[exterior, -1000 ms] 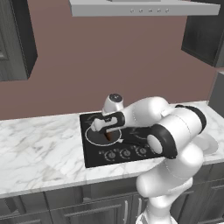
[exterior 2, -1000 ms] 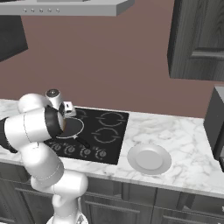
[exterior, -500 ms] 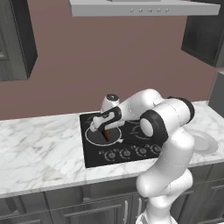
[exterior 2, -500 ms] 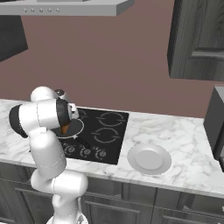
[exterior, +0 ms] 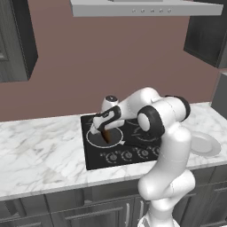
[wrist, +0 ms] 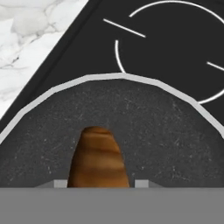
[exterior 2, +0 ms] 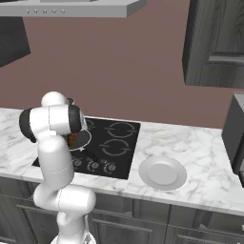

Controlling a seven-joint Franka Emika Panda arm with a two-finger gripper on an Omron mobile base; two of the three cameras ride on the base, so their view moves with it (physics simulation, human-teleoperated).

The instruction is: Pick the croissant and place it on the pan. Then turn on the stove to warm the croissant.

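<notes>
The croissant (wrist: 99, 159) sits over the dark floor of the pan (wrist: 175, 144), its brown striped end poking forward between the jaws (exterior: 106, 133) — in the hand view it rises from the bottom edge with the jaw tips just beside it on both sides, so the jaws look clenched on the croissant. Whether it rests on the pan floor or hangs just above it, I cannot tell. From the left base view the croissant (exterior: 106, 135) shows as a dark brown sliver inside the light rim of the pan (exterior: 94, 138). The pan stands on the front left burner of the stove (exterior: 137, 137), near the row of knobs (exterior: 128, 155). The stove is set into the marble counter (exterior: 40, 155) (white, grey-veined). To the right of the stove, well apart from the pan, lies a pale round plate (exterior 2: 162, 172).
</notes>
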